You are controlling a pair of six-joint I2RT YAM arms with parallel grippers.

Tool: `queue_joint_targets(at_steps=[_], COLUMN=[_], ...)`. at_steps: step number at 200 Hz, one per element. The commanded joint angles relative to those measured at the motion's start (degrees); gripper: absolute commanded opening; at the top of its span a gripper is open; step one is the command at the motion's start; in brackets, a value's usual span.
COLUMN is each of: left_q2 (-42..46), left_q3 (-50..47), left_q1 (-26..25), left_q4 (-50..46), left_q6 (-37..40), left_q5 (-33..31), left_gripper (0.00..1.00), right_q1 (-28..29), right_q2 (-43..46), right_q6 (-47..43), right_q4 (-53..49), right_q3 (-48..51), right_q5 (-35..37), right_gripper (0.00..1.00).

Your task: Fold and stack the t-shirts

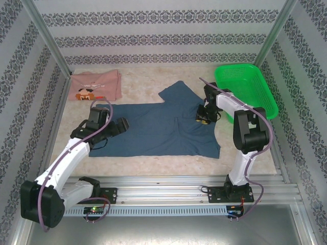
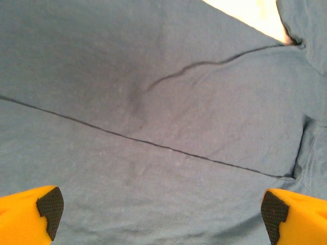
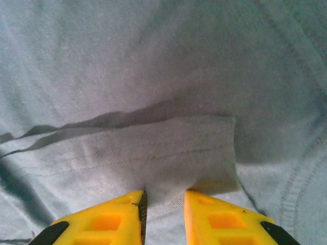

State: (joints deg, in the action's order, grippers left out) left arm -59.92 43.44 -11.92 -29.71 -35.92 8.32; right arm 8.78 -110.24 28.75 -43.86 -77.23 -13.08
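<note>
The dark slate-blue t-shirt [image 1: 153, 127] lies spread across the middle of the table, one sleeve pointing to the back. The pink t-shirt [image 1: 94, 86], with its pixel face print, rests folded at the back left. My left gripper [image 1: 124, 125] hovers wide open over the blue shirt's left part; in the left wrist view the cloth [image 2: 153, 92] lies flat between the spread fingertips [image 2: 50, 206]. My right gripper [image 1: 202, 118] is down on the shirt's right side. Its jaws stand close together over a hemmed fold [image 3: 153, 148] of the blue cloth, with nothing pinched between them [image 3: 163, 201].
A green mesh basket [image 1: 265, 89] stands at the back right, just beyond the right arm. Patterned walls and metal posts enclose the table on three sides. A strip of bare tabletop [image 2: 245, 13] shows past the shirt's edge.
</note>
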Motion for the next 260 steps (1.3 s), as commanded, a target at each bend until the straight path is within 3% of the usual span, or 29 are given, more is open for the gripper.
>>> queue_joint_targets(at_steps=[1,43,84,100,138,168,187,209,221,260], left_q2=[2.2,4.7,5.5,5.4,6.7,6.3,5.9,3.7,1.8,-5.5], left_q3=[0.4,-1.1,-5.1,-5.1,-2.6,1.3,3.5,4.1,3.4,3.3], left_q1=[2.1,4.7,11.3,14.0,18.5,20.0,21.4,22.9,24.0,28.7], left_q4=[-4.1,-7.0,-9.4,-10.8,-9.5,-8.3,-6.8,-4.3,-1.3,4.0], left_q6=[1.8,2.7,0.6,1.0,4.2,7.0,9.2,11.3,11.7,11.0], left_q5=[-1.5,-1.9,-1.3,-1.4,1.1,1.9,3.8,4.4,7.7,15.3], left_gripper=[1.00,1.00,1.00,1.00,1.00,1.00,1.00,1.00,1.00,1.00], right_q1=[0.4,0.8,0.7,1.0,0.1,-2.5,-7.7,-16.0,-19.4,-22.1], right_q2=[-3.4,-8.1,-9.8,-6.0,10.8,27.8,37.7,43.6,43.9,41.2], right_q6=[0.4,-1.1,-2.1,-2.1,-4.1,-7.5,-8.1,-9.2,-9.5,-11.2], right_q4=[0.6,2.3,3.1,3.7,6.7,7.6,9.9,13.3,13.7,13.2], right_q3=[-3.4,-7.9,-11.0,-10.0,-0.9,9.2,17.0,23.9,25.6,26.7], right_q5=[2.2,3.0,4.1,6.4,8.6,11.0,9.7,4.2,1.0,-6.5], right_gripper=[0.24,0.25,0.29,0.39,0.52,0.76,0.89,0.92,0.92,0.92])
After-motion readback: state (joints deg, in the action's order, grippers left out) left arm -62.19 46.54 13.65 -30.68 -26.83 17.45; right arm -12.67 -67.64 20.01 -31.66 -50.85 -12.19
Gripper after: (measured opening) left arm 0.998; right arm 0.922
